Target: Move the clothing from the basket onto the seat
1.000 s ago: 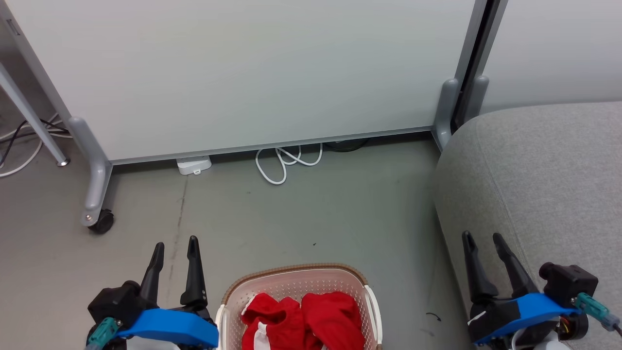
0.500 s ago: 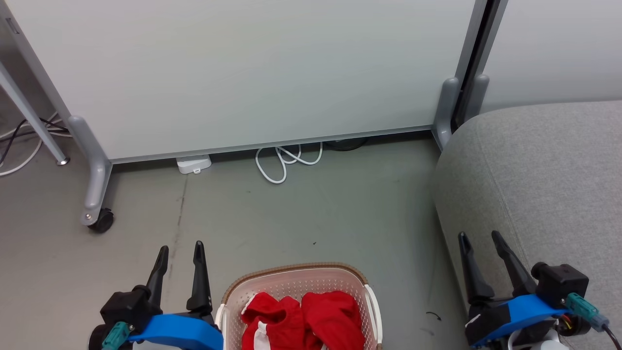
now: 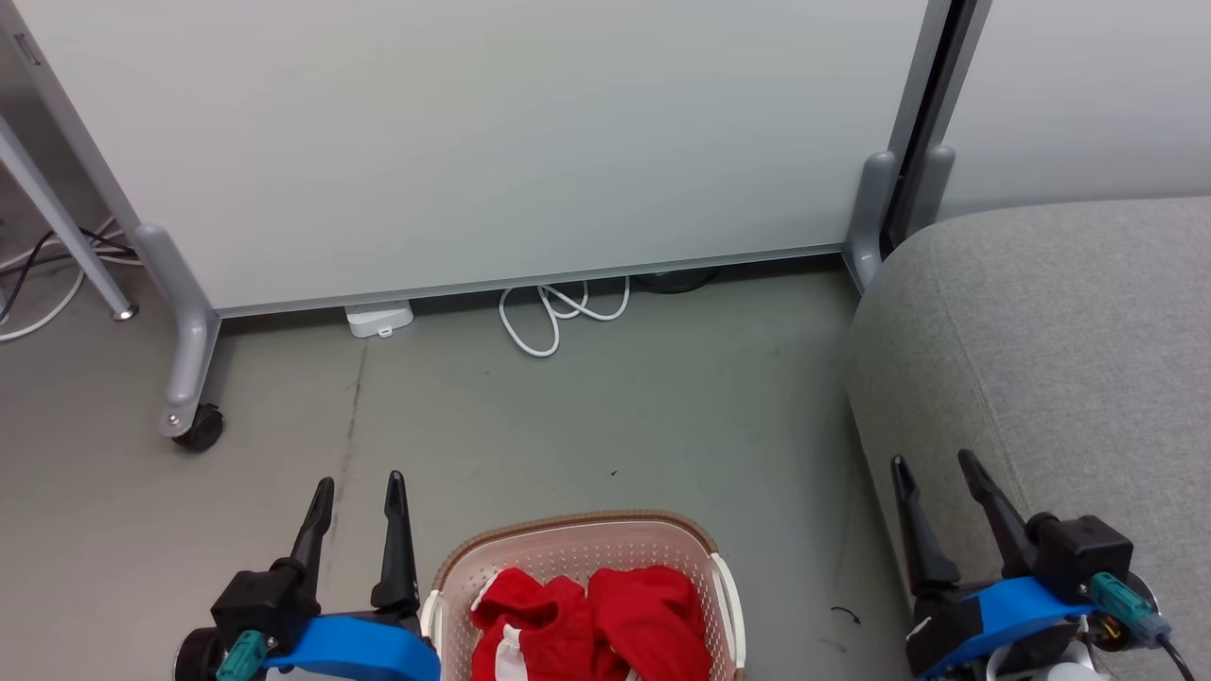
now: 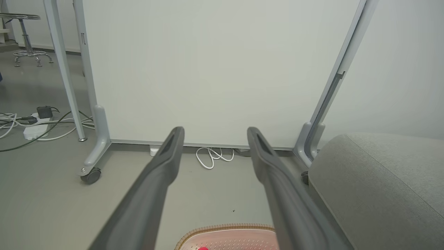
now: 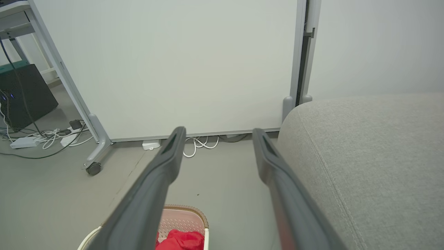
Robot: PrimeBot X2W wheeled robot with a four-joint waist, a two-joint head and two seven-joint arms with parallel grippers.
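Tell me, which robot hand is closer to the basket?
Left. The left gripper sits just beside the basket on its left side; the right gripper is farther off on its right, over by the seat.

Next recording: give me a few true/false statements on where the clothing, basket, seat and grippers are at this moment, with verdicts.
1. The red clothing lies inside the basket. True.
2. The left gripper is shut on a garment. False: its fingers stand apart and hold nothing, beside the basket.
3. The seat stands on the robot's left. False: it is on the right, with the right gripper in front of its edge.
4. A white cable lies looped on the floor at the foot of the panel. True.
5. The right gripper is open and empty. True.
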